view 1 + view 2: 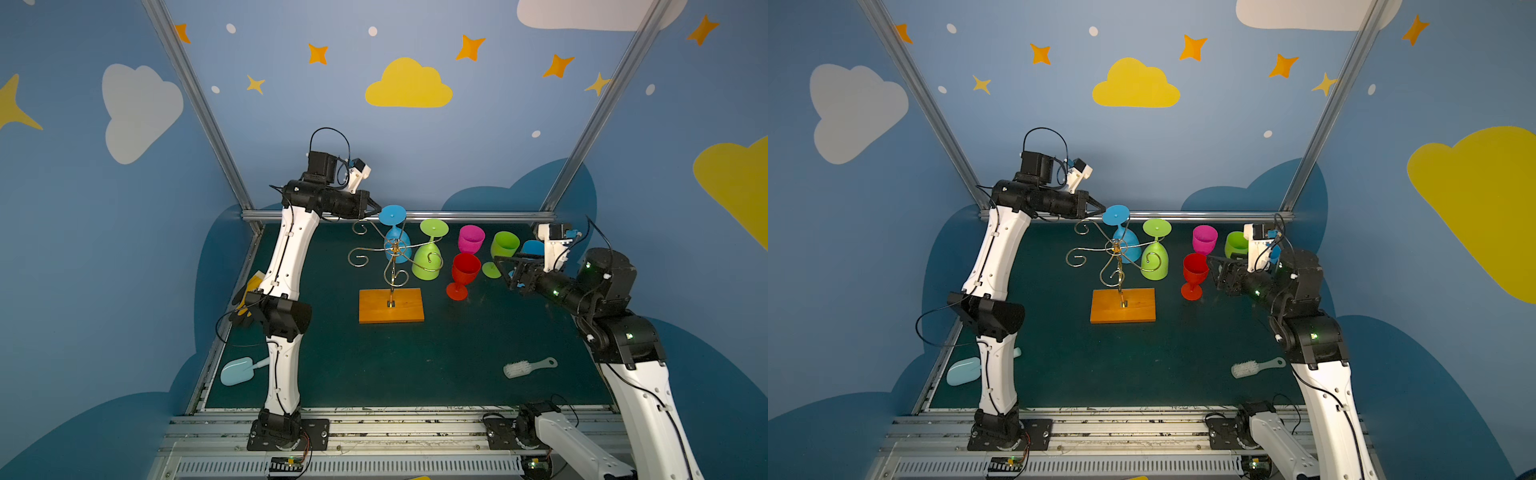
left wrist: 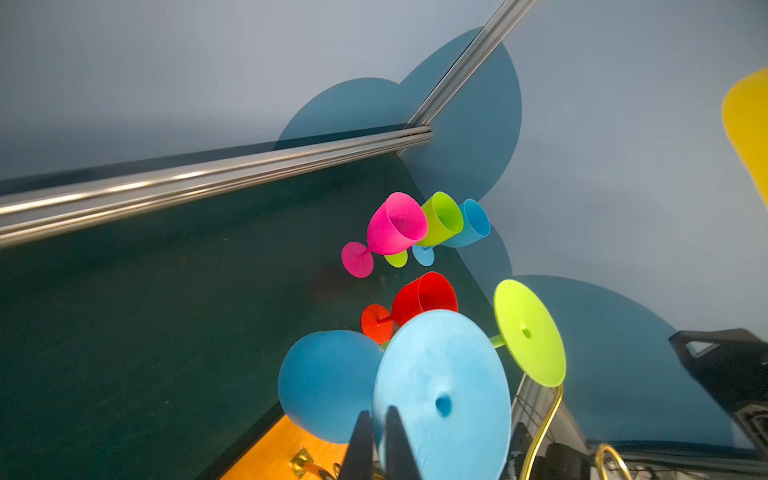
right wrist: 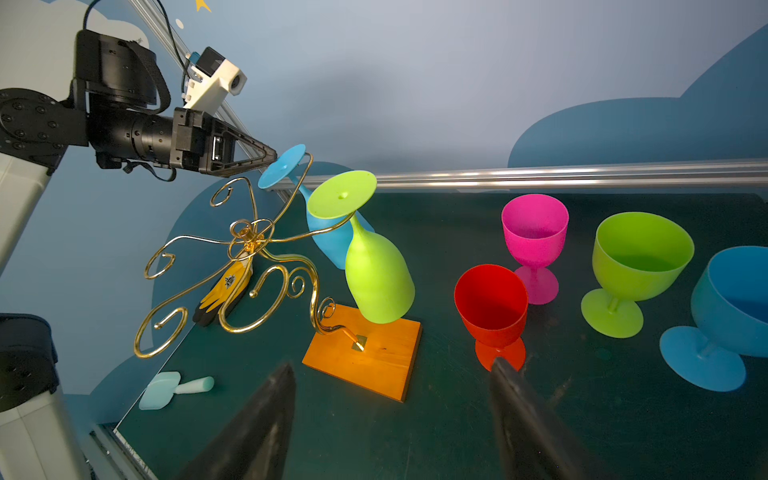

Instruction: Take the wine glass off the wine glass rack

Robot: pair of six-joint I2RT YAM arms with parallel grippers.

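Note:
The wine glass rack [image 1: 395,248] is a gold wire stand with curled arms on an orange wooden base [image 1: 390,311], mid-table. Two wine glasses hang upside down on it: a blue one [image 1: 398,246] at the back and a green one [image 1: 428,261] to its right. My left gripper [image 1: 376,211] is at the blue glass's foot [image 2: 449,374]. Its jaws stand narrowly apart with the foot's rim between them, and whether they press on it does not show. My right gripper [image 3: 392,365] is open and holds nothing, high over the table beside the red glass [image 3: 490,307].
Upright on the table right of the rack stand a pink glass [image 1: 471,239], the red one, a green one [image 1: 504,245] and a blue one [image 3: 731,299]. A white brush [image 1: 530,368], a pale blue scoop [image 1: 239,370] and a yellow glove [image 1: 249,291] lie near the edges. A metal rail [image 1: 478,216] bounds the back.

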